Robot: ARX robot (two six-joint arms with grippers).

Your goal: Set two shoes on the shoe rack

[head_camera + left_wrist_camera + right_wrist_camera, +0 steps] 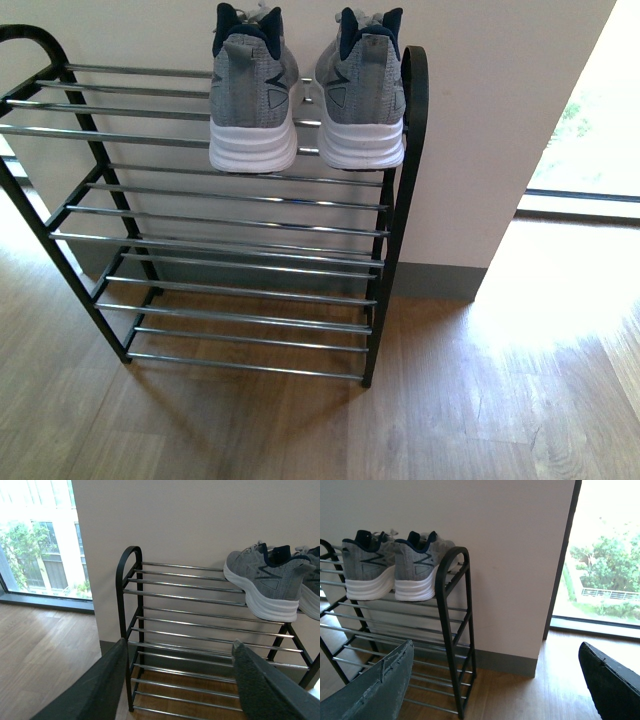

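Closest up is the left gripper [180,645], seen from its own wrist cam: dark fingers [102,687] spread wide, nothing between them, hanging in the air out in front of the rack [129,580] and not touching it. Same deal with the right gripper [495,647], jaws wide apart and holding nothing, off by the rack's right end. Moving outward, the rack is a black frame with rounded side loops and four tiers of thin chrome bars, and it stands right up against a pale wall [480,120] on a wood floor [450,400]. Both grey sneakers [253,95] are parked on the top tier at the right end, side by side with a small gap, upright on their white soles, navy collars up. From the front cam the heels face the camera and sit about at the front bar, toes toward the wall. The right one of the pair is just beside the right side loop. Past the wall's edge on the right there's a bright window [600,130] with greenery outside, and sunlight washes out the floor below it.
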